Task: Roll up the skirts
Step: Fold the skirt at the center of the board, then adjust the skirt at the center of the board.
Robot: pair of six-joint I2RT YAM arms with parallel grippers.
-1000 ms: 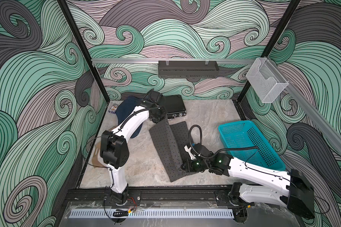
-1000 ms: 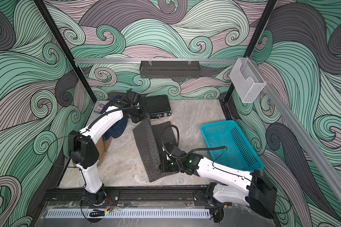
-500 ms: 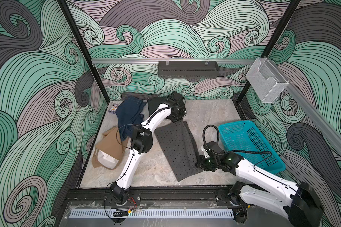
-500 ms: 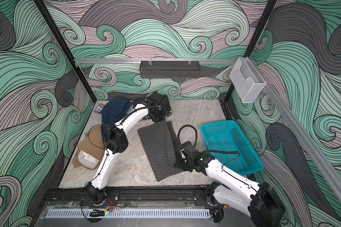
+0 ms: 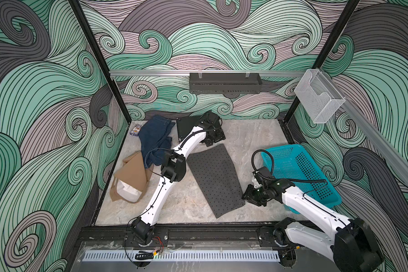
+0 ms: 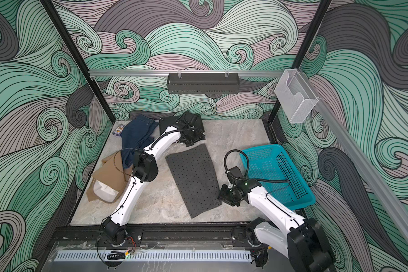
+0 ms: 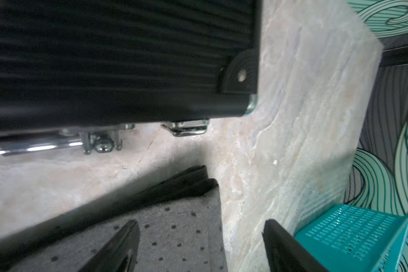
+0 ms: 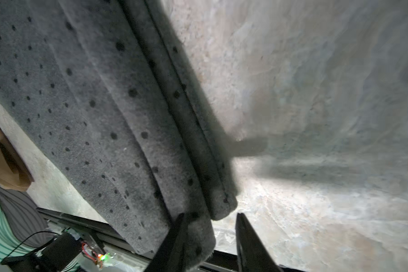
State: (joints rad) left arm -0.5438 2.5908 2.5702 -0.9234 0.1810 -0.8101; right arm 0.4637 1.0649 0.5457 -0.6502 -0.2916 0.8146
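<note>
Tabletop (image 5: 257, 141), pale marbled surface, carrying 3 skirts and 2 containers. Item 1, grey dotted skirt (image 5: 213, 181): spread flat and slantwise at the centre, between the 2 arms; the right wrist view shows doubled layers along its edge on the basket side. Item 2, denim skirt (image 5: 154, 136): crumpled at the far left, just beside the black hard case (image 5: 185, 124), with part of it under the left arm. Item 3, tan skirt (image 5: 132, 174): bunched against the left edge with pale lining showing, touching the denim skirt. Left gripper (image 7: 199, 223): low over the far corner of the grey dotted skirt, just in front of the black hard case; jaws spread wide and holding nothing, with 1 finger (image 7: 118, 247) above the cloth and the other above bare table. Right gripper (image 8: 211, 217): low at the skirt's near corner on the basket side; jaws parted, the cloth's doubled edge lying between them against 1 finger (image 8: 174, 242), with bare table visible between the cloth and the other finger, so the cloth is not clamped. Teal basket (image 5: 299, 169): right side of the table, behind the right arm. Small printed box (image 5: 136, 130): far left corner, beside the denim skirt. Black tray (image 5: 224, 82): hung on the back rail. Clear holder (image 5: 316, 101): hung on the right rail.
</note>
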